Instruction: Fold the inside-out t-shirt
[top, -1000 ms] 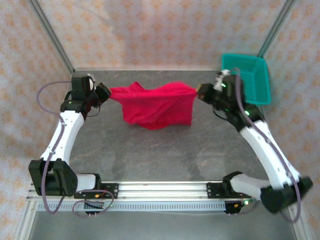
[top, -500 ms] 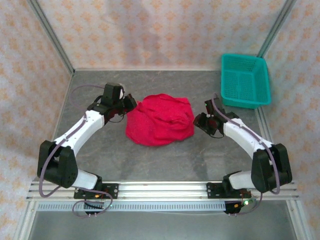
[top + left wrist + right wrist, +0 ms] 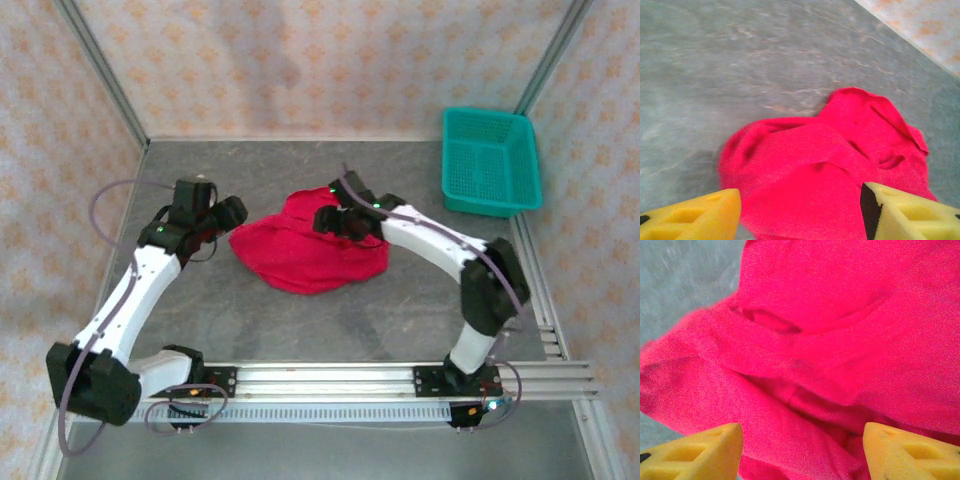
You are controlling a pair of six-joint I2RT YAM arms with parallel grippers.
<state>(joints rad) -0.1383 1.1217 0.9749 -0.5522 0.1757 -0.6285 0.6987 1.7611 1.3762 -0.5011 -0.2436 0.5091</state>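
The left gripper [image 3: 800, 200] is parted just before the t-shirt [image 3: 840, 150], the right gripper [image 3: 802, 432] parted above it; the top view adds a teal basket [image 3: 490, 165] to its right.

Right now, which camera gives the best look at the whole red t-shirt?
The top external view: the t-shirt shows nearly whole, a crumpled heap. The left wrist view cuts off its bottom edge; the right wrist view gives close-up folds.

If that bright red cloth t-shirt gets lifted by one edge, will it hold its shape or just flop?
Probably flop: the bright red cloth t-shirt lies in a crumpled heap of soft folds, so it looks limp. Pushed across the grey table, it would likely bunch up rather than slide whole.
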